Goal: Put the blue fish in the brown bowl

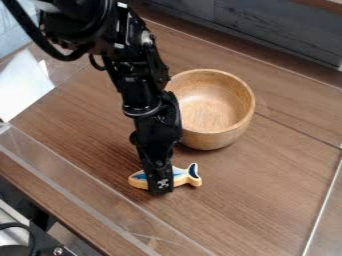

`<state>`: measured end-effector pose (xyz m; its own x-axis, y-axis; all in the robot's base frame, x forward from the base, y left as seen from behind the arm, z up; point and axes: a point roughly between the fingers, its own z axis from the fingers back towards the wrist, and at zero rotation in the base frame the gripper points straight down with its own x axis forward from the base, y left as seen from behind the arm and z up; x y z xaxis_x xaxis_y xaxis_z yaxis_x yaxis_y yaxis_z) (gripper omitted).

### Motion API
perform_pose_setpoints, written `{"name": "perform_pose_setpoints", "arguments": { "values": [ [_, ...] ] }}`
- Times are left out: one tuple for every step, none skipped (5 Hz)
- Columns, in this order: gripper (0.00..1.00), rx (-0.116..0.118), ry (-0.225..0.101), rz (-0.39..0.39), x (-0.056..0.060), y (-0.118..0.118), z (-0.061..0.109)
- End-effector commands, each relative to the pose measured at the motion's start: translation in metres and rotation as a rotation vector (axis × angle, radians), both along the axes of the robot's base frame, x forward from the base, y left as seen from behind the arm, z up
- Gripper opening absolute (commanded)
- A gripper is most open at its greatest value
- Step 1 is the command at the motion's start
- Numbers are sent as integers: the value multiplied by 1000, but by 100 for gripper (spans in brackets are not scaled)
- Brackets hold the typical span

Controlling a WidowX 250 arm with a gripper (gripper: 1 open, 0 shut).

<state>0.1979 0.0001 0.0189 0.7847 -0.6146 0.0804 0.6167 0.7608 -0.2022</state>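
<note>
The blue fish (185, 177) lies flat on the dark wooden table, near its front edge, tail pointing right. My black gripper (159, 181) points almost straight down and its fingers are shut on the fish's middle, hiding part of the body. The fish still rests on the table. The brown bowl (211, 107) is round, light wood, empty, standing just behind and to the right of the gripper, a short way from the fish.
The arm (131, 70) rises from the gripper toward the upper left with black cables. A white sheet (23, 85) lies at the left. The table's front edge (80, 190) runs diagonally below the fish. A grey wall strip (287, 25) sits behind.
</note>
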Motion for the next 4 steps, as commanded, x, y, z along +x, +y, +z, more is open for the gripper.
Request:
{"name": "perform_pose_setpoints", "arguments": {
  "values": [
    [0, -6, -1, 10, 1, 2, 0],
    [0, -12, 1, 19, 0, 3, 0],
    [0, -18, 4, 28, 0, 4, 1],
    [0, -24, 6, 37, 0, 4, 1]
  ]
}}
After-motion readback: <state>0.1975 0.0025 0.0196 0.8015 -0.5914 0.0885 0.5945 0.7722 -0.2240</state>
